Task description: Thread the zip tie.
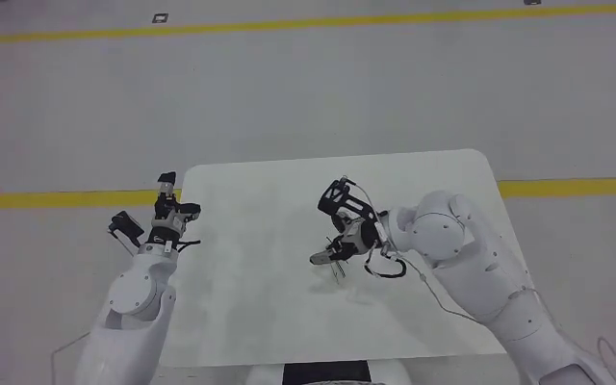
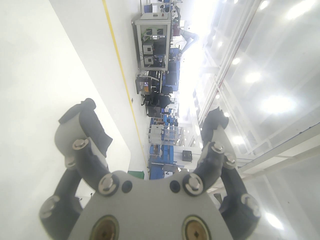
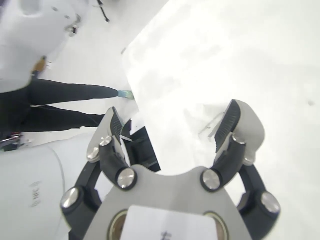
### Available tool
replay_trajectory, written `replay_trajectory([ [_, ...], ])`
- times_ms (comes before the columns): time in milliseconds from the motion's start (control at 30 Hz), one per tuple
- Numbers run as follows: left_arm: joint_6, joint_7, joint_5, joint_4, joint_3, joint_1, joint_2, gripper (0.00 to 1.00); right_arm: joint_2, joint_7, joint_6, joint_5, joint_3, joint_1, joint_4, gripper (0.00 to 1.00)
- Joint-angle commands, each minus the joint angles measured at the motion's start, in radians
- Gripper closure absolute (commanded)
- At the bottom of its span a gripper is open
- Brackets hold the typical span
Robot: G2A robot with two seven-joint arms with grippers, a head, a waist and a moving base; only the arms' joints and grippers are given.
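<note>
Right wrist view shows the zip tie [image 3: 212, 126] as a thin, pale strip lying flat on the white table [image 3: 225, 38]. It sits just beside one fingertip of the right gripper [image 3: 172, 108] and, in this view, inside the gap between the jaws. The strip is too faint to tell its head from its tail. The right gripper's jaws are spread wide and hold nothing. In the top view this gripper hangs well above the middle of the table.

The left gripper [image 2: 152, 108] is well apart from the strip, at the table's left edge. Its jaws are also spread wide with nothing in them.

The step in hand looks like the pick-up, and no threading has begun, since the strip is loose on the table and in neither gripper. The next move probably calls for lowering the right gripper so the strip stays between its jaws. The fingertips must then go right down to the surface, because so flat a strip gives little to pinch. After that, the other gripper would need to take the free end and line it up with the head.

Count: one zip tie, two grippers, one table.
</note>
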Motion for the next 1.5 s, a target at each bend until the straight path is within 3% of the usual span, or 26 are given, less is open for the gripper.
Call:
replay_trajectory([
  [0, 0.000, 0.000, 0.000, 0.000, 0.000, 0.000, 0.000, 0.00, 0.002, 0.028, 0.001, -0.050, -0.013, 0.004, -0.020, 0.00],
  [100, 0.000, 0.000, 0.000, 0.000, 0.000, 0.000, 0.000, 0.00, 0.005, 0.092, -0.009, -0.141, -0.057, 0.014, -0.052, 0.00],
  [333, 0.000, 0.000, 0.000, 0.000, 0.000, 0.000, 0.000, 0.00, 0.001, 0.129, -0.033, -0.239, -0.156, 0.023, -0.084, 0.00],
  [733, 0.000, 0.000, 0.000, 0.000, 0.000, 0.000, 0.000, 0.00, 0.001, 0.128, -0.034, -0.241, -0.159, 0.024, -0.084, 0.00],
  [800, 0.000, 0.000, 0.000, 0.000, 0.000, 0.000, 0.000, 0.00, -0.002, 0.107, -0.060, -0.221, -0.177, 0.023, -0.068, 0.00],
  [933, 0.000, 0.000, 0.000, 0.000, 0.000, 0.000, 0.000, 0.00, -0.019, 0.111, 0.021, -0.232, -0.223, 0.066, -0.013, 0.00],
  [967, 0.000, 0.000, 0.000, 0.000, 0.000, 0.000, 0.000, 0.00, -0.028, 0.109, 0.081, -0.229, -0.241, 0.079, 0.006, 0.00],
  [1233, 0.000, 0.000, 0.000, 0.000, 0.000, 0.000, 0.000, 0.00, -0.098, 0.145, 0.308, -0.208, -0.379, 0.201, 0.146, 0.00],
  [1300, 0.000, 0.000, 0.000, 0.000, 0.000, 0.000, 0.000, 0.00, -0.107, 0.140, 0.336, -0.184, -0.382, 0.212, 0.168, 0.00],
  [1467, 0.000, 0.000, 0.000, 0.000, 0.000, 0.000, 0.000, 0.00, -0.109, 0.129, 0.330, -0.168, -0.379, 0.211, 0.166, 0.00],
])
